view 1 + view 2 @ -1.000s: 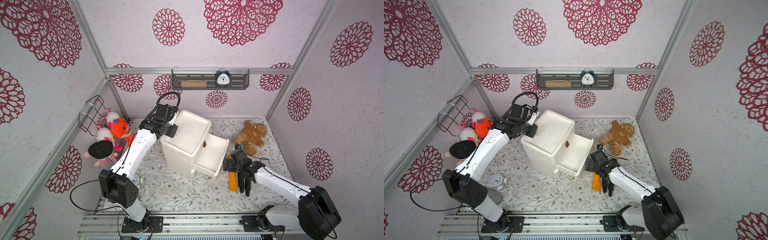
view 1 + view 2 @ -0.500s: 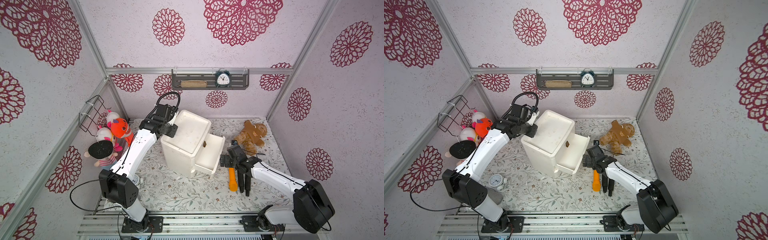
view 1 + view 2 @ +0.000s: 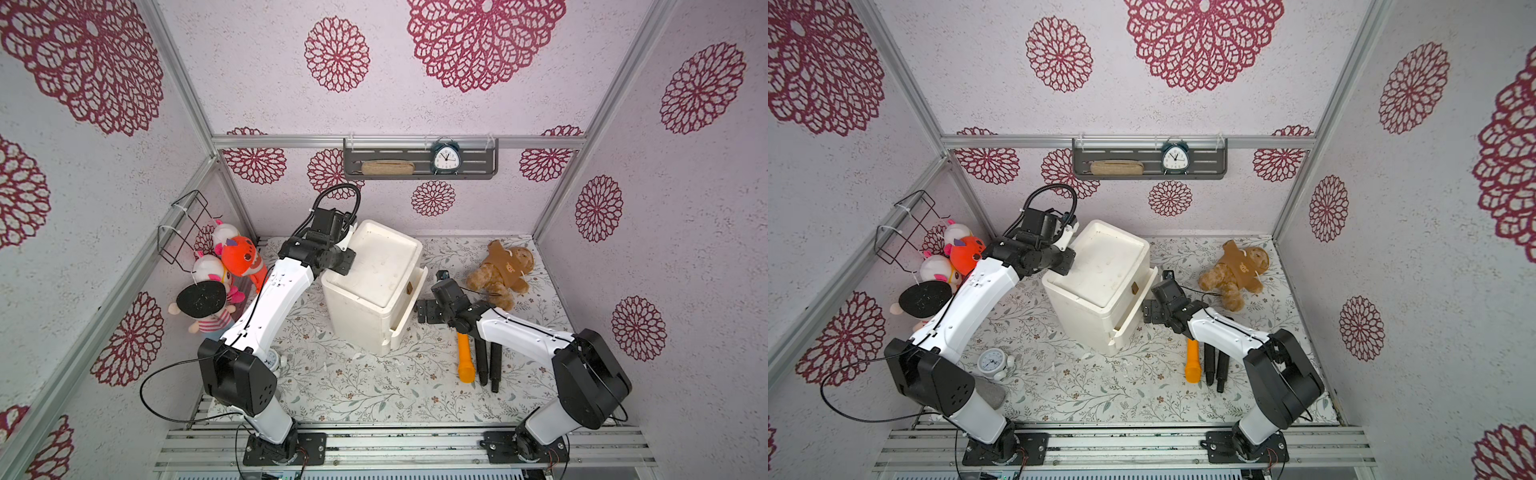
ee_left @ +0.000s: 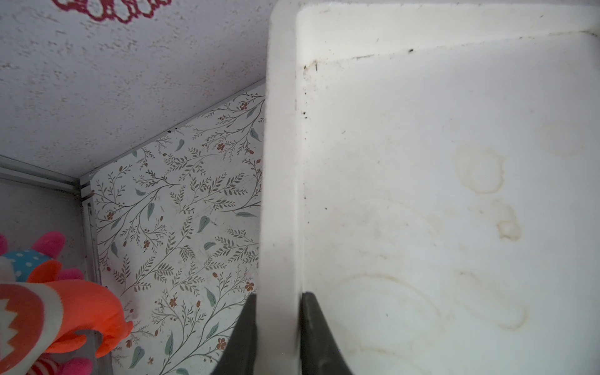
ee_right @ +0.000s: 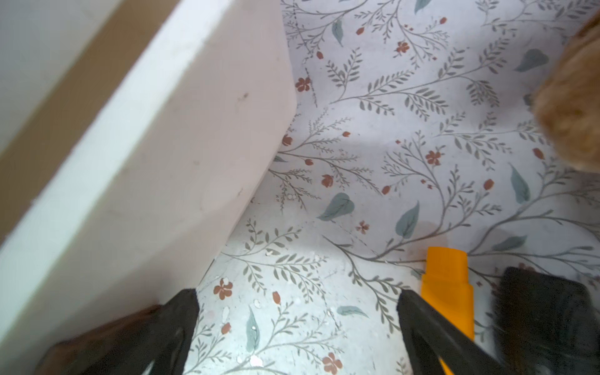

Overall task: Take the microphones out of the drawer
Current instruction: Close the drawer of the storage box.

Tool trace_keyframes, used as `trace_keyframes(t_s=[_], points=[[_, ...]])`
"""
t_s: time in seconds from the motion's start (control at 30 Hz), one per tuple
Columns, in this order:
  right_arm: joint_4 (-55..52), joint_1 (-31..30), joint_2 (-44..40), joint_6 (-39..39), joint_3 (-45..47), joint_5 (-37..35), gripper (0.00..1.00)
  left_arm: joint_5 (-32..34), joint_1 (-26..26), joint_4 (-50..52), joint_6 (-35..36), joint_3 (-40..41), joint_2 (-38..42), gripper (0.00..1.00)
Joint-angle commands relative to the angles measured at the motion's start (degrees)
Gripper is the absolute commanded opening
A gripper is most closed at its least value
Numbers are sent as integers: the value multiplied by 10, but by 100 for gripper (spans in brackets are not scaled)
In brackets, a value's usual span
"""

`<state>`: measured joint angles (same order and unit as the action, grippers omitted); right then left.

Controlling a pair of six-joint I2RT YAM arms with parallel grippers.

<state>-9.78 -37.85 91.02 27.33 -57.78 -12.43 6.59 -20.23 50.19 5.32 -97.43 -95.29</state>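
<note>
White drawer [image 3: 405,318], slightly ajar

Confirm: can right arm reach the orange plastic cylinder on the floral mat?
Likely yes. The open, empty right gripper hovers beside the orange plastic cylinder, which lies uncovered on the mat; two black rods alongside crowd one side.

The drawer [image 3: 405,316] hides its inside; the teddy bear [image 5: 571,107] is cropped, blurred.

The drawer [image 3: 406,319] has slid nearly shut, with the right gripper [image 3: 428,311] following it.
</note>
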Motion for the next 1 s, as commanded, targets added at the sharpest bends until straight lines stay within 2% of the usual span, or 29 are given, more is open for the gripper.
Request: trace_keyframes(t_s=[0.0, 0.27, 0.43, 0.57, 0.8, 0.97], points=[[39, -9, 13, 16, -30, 29, 99, 13, -16, 35, 23, 22, -40, 1], [52, -20, 45, 24, -62, 57, 99, 14, -16, 35, 24, 19, -42, 1], [52, -4, 17, 24, -39, 64, 99, 19, -16, 35, 26, 20, -38, 1], [77, 28, -26, 32, 8, 103, 99, 18, -16, 35, 25, 19, -39, 1], [139, 92, -97, 32, 86, 212, 99, 17, -16, 35, 26, 18, -39, 1], [244, 139, -122, 57, 138, 367, 98, 17, -16, 35, 25, 17, -40, 1]])
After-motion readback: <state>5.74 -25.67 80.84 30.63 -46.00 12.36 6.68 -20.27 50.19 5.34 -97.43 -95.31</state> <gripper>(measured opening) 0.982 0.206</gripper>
